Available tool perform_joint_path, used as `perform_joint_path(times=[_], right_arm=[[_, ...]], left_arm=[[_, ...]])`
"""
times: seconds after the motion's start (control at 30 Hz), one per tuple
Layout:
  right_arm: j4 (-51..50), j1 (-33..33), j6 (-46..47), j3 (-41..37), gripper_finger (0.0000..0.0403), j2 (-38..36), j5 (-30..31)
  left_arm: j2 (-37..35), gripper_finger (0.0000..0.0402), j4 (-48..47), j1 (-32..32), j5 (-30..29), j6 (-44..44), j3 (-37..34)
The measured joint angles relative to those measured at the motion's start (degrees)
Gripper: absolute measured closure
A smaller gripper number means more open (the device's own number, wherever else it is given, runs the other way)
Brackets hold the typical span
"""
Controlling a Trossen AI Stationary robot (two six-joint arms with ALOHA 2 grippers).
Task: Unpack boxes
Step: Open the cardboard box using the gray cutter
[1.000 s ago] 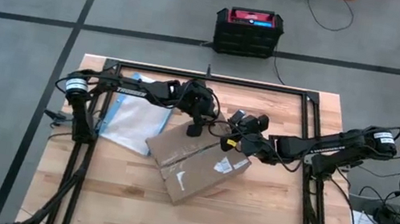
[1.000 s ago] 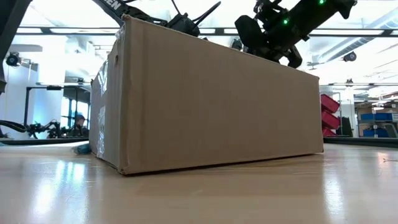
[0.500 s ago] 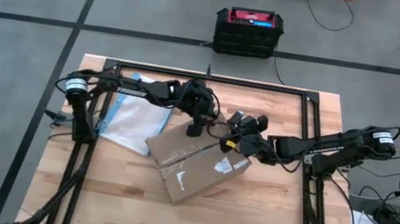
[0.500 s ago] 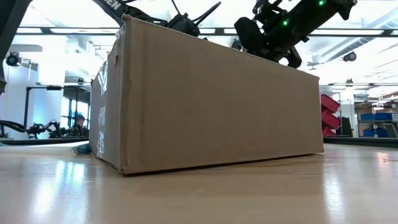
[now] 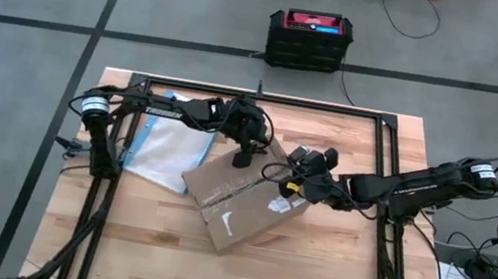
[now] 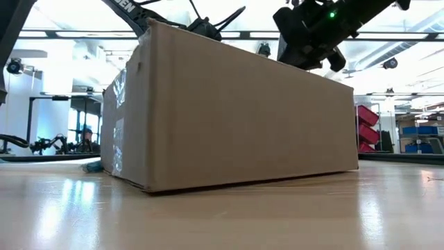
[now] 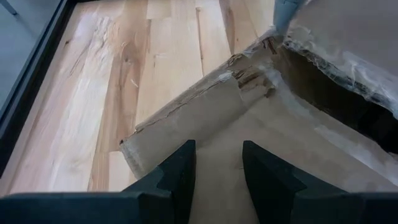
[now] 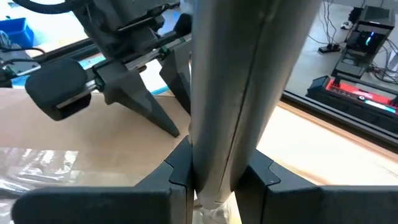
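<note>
Box sits mid-worktop, turned at an angle to the worktop's edges, tape strips across its top. In low view the box fills the middle, flat on the wood, taped end facing left.

Left end effector is down on the box's far corner. Left wrist view: its two fingers stand apart w/ bare cardboard between them, just behind a torn, crumpled flap edge — clamped on the cardboard.

Right end effector reaches in from the right, over the box's right end. Right wrist view: its fingers are pinched on a dark grey tool handle that runs straight up between them — clamped on the tool. The left end effector shows beyond it, tips on the box top.

Clear bag lies flat just left of the box, under the left arm. Black crate w/ red top stands on the floor beyond the worktop's far edge.
</note>
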Motion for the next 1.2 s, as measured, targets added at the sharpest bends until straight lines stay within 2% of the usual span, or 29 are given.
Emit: perform_joint_path(times=[0.5, 1.2], right_arm=[[0.72, 0.09, -3.03, -0.02, 0.0347, -0.87, 0.04], [-2.86, -0.28, 0.92, 0.0, 0.0347, -0.39, -1.4]], left_arm=[[0.0, 0.0283, -0.07, -0.04, 0.02, -0.14, 0.0], [0.04, 0.0283, -0.11, -0.04, 0.04, -0.5, 0.0]])
